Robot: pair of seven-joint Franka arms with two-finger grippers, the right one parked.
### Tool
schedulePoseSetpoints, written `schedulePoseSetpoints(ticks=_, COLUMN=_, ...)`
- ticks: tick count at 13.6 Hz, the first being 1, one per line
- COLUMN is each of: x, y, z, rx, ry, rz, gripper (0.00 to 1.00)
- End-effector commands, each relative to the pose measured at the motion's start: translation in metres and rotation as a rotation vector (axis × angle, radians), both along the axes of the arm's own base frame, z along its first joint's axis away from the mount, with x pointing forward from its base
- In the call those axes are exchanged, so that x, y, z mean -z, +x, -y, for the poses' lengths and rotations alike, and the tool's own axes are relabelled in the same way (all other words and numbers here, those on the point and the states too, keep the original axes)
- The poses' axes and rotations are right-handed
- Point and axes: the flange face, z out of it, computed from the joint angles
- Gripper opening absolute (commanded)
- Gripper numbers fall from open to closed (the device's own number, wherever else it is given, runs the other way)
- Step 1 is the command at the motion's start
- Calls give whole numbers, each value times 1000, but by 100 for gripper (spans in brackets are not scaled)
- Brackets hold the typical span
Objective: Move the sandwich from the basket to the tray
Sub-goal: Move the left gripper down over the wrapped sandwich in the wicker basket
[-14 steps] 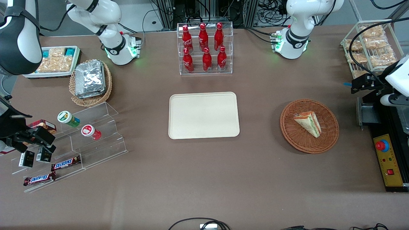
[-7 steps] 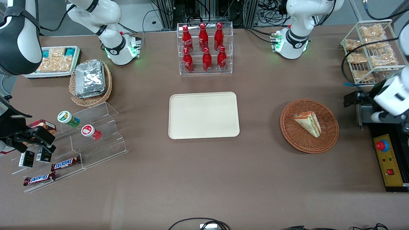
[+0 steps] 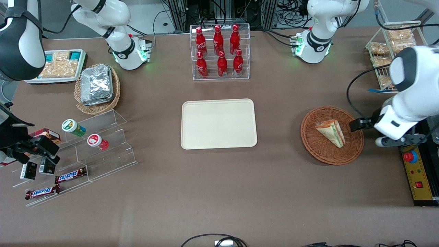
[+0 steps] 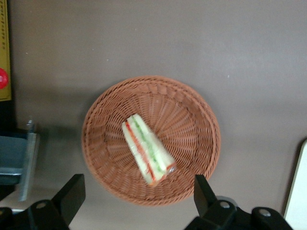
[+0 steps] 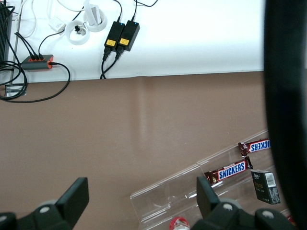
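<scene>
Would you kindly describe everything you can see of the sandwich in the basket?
The sandwich is a triangular wedge of pale bread with green, red and orange filling layers. It lies on its side in the middle of the round reddish-brown wicker basket, touching only the weave. The open gripper is above the basket, not touching it.

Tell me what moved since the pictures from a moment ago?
Only the working arm moved. It swung in from the table's edge toward the basket, so its gripper now hangs open by the basket's rim, holding nothing. The sandwich lies in the basket as before, and the tray has not shifted.
</scene>
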Motion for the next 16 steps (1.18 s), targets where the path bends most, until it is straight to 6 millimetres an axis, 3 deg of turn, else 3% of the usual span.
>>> schedulePoseSetpoints(ticks=1, x=33, y=-22, z=8, rx=-93, ry=17, rz=43, gripper=100)
schedulePoseSetpoints(ticks=7, x=112, y=-48, z=6, rx=-230, ry=12, rz=48, gripper=100)
schedulePoseSetpoints(ticks=16, x=171, y=-61, z=6, rx=-339, ry=16, rz=7, gripper=100)
